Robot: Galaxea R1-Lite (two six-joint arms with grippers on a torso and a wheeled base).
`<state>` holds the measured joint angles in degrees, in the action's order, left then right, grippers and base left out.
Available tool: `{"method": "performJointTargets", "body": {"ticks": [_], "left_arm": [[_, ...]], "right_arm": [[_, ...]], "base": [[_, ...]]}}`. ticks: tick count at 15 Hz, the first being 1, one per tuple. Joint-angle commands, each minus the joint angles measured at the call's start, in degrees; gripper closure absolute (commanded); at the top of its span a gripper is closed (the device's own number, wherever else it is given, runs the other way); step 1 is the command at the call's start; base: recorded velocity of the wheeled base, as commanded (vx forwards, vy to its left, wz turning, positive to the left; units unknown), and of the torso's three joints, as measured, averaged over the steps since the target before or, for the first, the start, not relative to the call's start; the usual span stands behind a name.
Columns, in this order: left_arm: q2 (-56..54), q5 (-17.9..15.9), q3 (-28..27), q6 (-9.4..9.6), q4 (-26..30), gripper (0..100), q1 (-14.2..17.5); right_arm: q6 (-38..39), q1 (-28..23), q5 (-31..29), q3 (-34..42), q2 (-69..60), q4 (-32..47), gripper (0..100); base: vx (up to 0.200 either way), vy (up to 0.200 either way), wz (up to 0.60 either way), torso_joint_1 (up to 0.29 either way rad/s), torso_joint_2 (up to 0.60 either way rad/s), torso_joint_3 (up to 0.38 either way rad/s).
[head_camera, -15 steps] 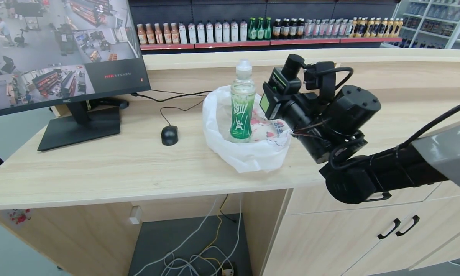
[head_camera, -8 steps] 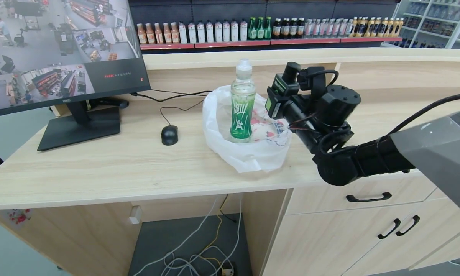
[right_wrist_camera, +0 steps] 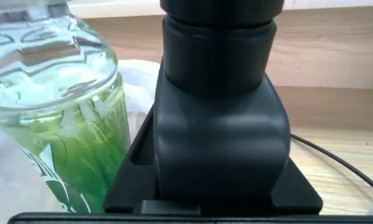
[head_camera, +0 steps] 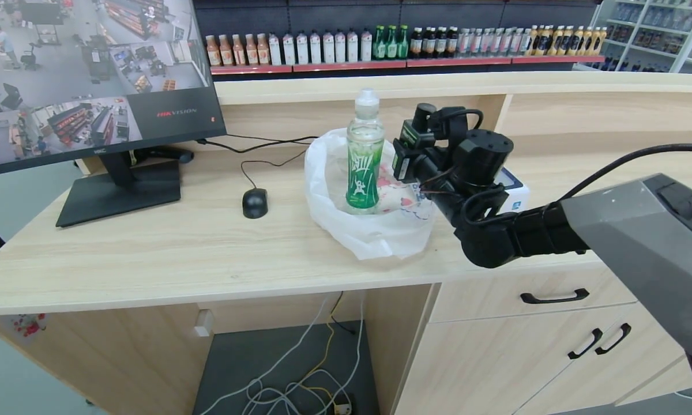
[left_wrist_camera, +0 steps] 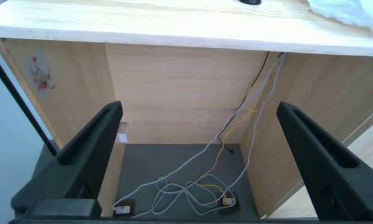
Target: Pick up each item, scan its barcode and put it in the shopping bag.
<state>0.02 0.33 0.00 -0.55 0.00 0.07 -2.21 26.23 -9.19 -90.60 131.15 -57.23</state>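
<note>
The left pincer (left_wrist_camera: 199, 118) hung below the edge of the tabletop (left_wrist_camera: 143, 28), its two dark fingers (left_wrist_camera: 90, 146) spread wide and released, with nothing between them; past them were the open bay under the tabletop and a tangle of white and yellow cables (left_wrist_camera: 193, 186) on its floor. Up on the tabletop (head_camera: 179, 248), a monitor (head_camera: 86, 75) stood at the far left on a flat black base, its screen split into several camera pictures. A black mouse (head_camera: 255, 203) lay to its right, its cord running back toward the rear ledge. Right of the mouse, near the middle, sat the white shopping bag (head_camera: 375, 236), its mouth open and its sides slumped. A clear bottle (head_camera: 364, 155) with a green label and a pale cap stood upright inside the bag. The right pincer (head_camera: 403, 155) was just beside the bottle on its right, over the bag's right rim, at the end of the black arm that stretched in from the right. It was partly closed, but whether it touched the bottle could not be told. In the right wrist view the bottle (right_wrist_camera: 62, 124) stood close beside a black part of the tool. A white box with a blue top (head_camera: 516, 193) lay behind the arm, and drawers with black handles (head_camera: 553, 297) sat below. Rows of bottles lined the shelf (head_camera: 403, 62) behind.
</note>
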Motion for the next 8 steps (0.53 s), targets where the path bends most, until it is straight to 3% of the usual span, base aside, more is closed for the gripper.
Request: {"method": "performJointTargets", "body": {"ticks": [1, 8], "left_arm": [[0.0, 0.0, 0.0, -0.07, 0.0, 0, 0.0], [0.0, 0.0, 0.0, -0.07, 0.0, 0, 0.0]], "right_arm": [[-0.1, -0.1, 0.0, -0.5, 1.7, 0.0, 100], [-1.7, -0.3, -0.3, -3.1, 6.3, 0.0, 100]], "base": [[0.0, 0.0, 0.0, 0.0, 0.0, 0.0], [0.0, 0.0, 0.0, 0.0, 0.0, 0.0]]}}
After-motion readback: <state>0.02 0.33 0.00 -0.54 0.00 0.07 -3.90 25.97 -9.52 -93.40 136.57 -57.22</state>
